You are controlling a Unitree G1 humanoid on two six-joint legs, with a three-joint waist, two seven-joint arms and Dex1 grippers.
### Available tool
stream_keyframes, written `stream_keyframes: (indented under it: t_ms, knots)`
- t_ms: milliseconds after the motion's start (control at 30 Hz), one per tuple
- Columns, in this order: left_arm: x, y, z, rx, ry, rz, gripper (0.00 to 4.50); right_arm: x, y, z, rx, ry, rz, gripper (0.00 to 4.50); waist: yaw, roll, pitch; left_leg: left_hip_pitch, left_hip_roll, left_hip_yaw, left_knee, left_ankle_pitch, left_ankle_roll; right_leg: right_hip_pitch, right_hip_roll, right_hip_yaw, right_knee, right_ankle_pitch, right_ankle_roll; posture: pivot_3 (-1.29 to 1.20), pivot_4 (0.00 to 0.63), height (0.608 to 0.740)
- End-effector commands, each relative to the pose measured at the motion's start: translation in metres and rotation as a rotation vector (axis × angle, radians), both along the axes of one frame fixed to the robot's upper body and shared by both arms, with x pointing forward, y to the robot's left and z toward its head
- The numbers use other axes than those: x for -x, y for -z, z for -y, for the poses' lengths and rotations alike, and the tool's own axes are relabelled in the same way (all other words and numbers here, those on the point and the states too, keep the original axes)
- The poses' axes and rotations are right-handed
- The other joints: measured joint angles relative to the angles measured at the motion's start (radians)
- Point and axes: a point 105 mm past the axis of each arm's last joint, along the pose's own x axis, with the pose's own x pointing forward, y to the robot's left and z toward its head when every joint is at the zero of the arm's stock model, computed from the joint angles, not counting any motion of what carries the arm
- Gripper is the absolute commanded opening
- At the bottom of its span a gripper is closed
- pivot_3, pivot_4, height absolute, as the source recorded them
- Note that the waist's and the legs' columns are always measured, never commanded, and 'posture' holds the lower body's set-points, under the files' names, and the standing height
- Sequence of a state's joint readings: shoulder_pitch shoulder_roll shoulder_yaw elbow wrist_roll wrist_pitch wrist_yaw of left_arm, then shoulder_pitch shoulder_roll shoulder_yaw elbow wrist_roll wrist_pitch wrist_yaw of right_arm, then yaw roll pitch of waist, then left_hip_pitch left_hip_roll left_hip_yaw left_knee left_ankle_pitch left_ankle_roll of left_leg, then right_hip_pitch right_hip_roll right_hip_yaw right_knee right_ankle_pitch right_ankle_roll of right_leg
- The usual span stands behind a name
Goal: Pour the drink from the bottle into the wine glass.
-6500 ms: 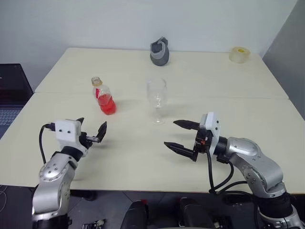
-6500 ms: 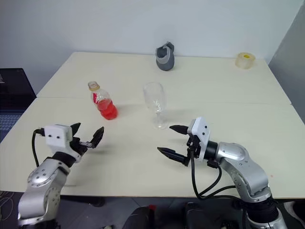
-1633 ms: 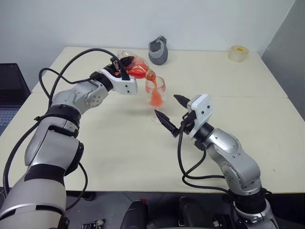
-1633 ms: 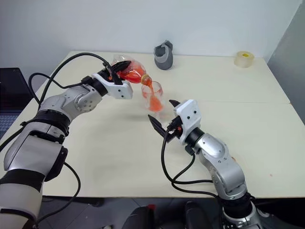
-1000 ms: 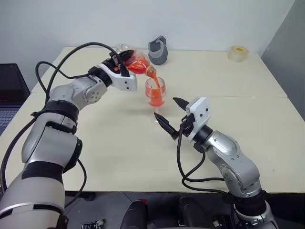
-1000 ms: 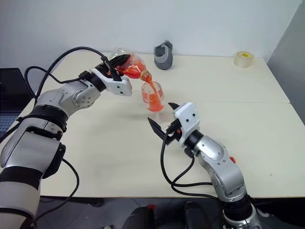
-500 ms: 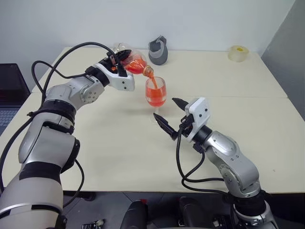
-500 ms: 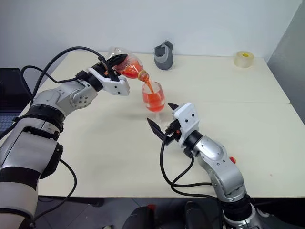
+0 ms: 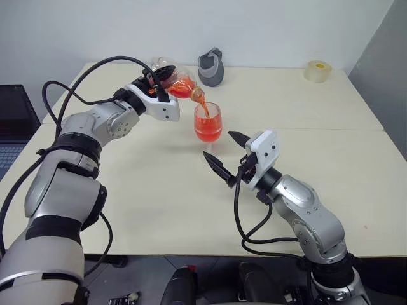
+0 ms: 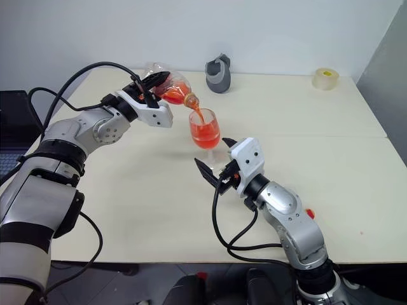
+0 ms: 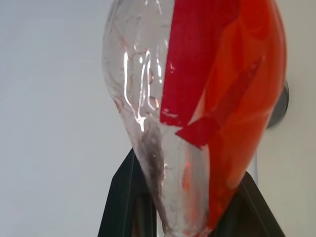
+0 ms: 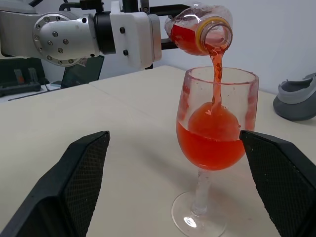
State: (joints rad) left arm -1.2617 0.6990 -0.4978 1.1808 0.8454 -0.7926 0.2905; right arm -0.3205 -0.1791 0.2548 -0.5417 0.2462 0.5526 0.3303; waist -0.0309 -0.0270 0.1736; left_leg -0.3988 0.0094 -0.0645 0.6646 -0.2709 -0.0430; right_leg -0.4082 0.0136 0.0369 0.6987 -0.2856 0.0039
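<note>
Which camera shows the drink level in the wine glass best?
The right wrist view: the wine glass stands close, side-on, roughly half full. The eye views show it smaller, from above; the left wrist view shows the bottle instead.

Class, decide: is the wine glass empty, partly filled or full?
Partly filled: red drink sits in the lower bowl of the wine glass, below the rim, with a stream falling from the tipped bottle.

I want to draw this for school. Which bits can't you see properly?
- Bottle, left wrist view: its neck and mouth run past the top edge.
- Wine glass, head views: the right gripper covers its foot.
- Grey object, right wrist view: cut off by the edge.
</note>
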Motion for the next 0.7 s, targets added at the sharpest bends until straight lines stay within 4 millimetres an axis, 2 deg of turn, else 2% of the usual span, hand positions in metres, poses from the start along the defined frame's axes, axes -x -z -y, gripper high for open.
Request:
stream_keyframes:
  t_ms: [33, 567, 700]
  knots:
    - [0.002, -0.017, 0.003, 0.027, 0.019, 0.045, 0.74, 0.005, -0.013, 0.000, -0.024, -0.010, 0.058, 4.50, 0.000, 0.000, 0.000, 0.000, 0.000, 0.000, 0.000, 0.000, 0.000, 0.000, 0.000, 0.000, 0.000, 0.000, 0.000, 0.00, 0.150, 0.740]
    - [0.004, -0.010, 0.011, 0.100, 0.058, -0.018, 0.69, 0.005, -0.014, -0.001, -0.022, -0.021, 0.061, 4.50, 0.000, 0.000, 0.000, 0.000, 0.000, 0.000, 0.000, 0.000, 0.000, 0.000, 0.000, 0.000, 0.000, 0.000, 0.000, 0.00, 0.150, 0.740]
    - [0.005, -0.011, 0.013, 0.168, 0.077, -0.039, 0.69, 0.005, -0.014, 0.000, -0.016, -0.028, 0.065, 4.50, 0.000, 0.000, 0.000, 0.000, 0.000, 0.000, 0.000, 0.000, 0.000, 0.000, 0.000, 0.000, 0.000, 0.000, 0.000, 0.00, 0.150, 0.740]
